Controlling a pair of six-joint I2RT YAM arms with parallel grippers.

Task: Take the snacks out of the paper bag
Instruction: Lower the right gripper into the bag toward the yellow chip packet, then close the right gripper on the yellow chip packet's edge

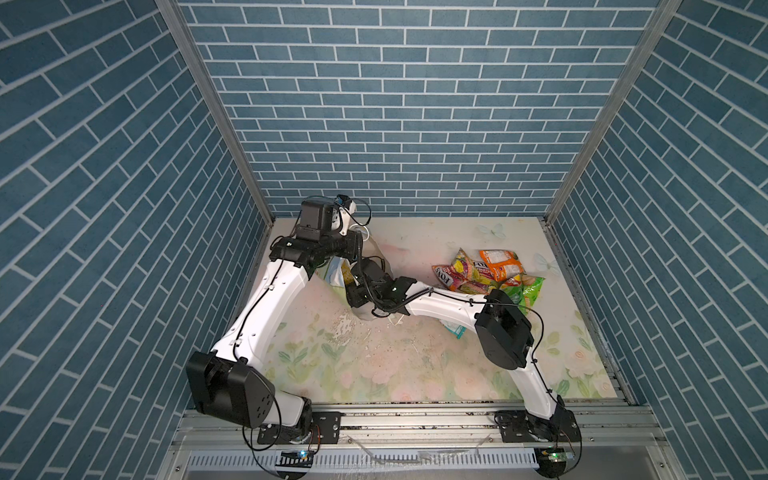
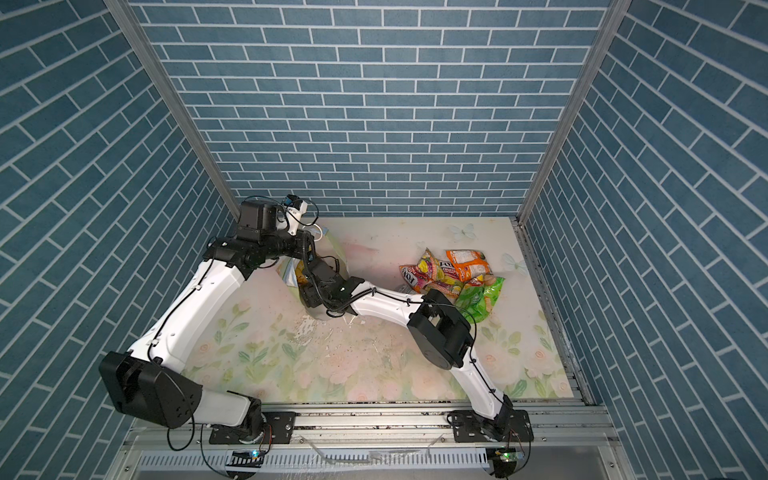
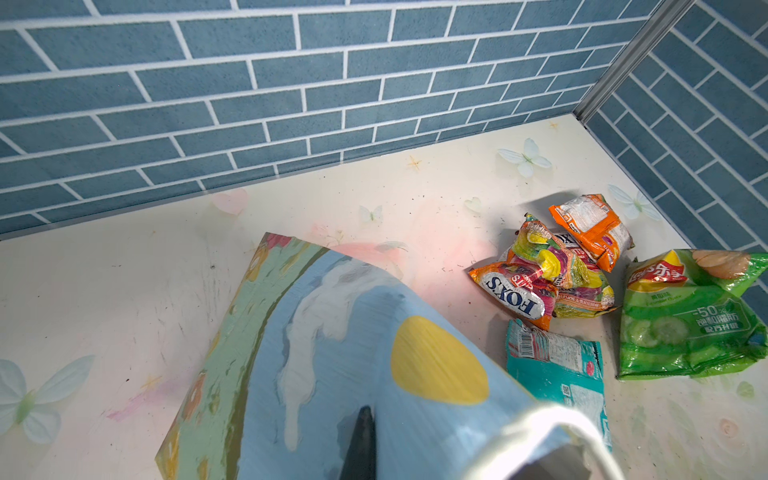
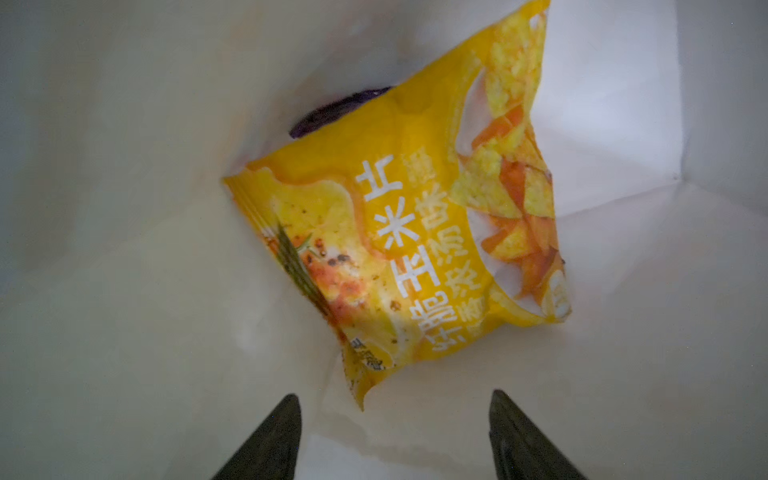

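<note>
Left tool (image 3: 362,415): clamped on paper bag (image 3: 332,353) wall.
Right tool (image 4: 397,432): jaws spread wide inside bag, near yellow packet (image 4: 399,232).
Tabletop (image 1: 415,249): other packets (image 1: 490,272) piled.

Bright, even light; dim, soft bag-interior view.

1. The tabletop (image 1: 374,374) is a pale mat printed with pink roses and green leaves.
2. A flaked, scuffed patch (image 1: 349,328) lies near its middle (the print looks rubbed off there).
3. Pale printed butterflies (image 1: 490,231) sit toward the far edge of the mat.
4. Blue brick-pattern walls (image 1: 415,104) close in three sides.
5. Aluminium corner posts (image 1: 214,108) stand where the walls meet.
6. An aluminium rail (image 1: 415,419) runs along the near edge.
7. A white slotted duct (image 1: 457,459) lies just in front of the rail.
8. A small circuit board (image 1: 552,457) shows a green light.
</note>
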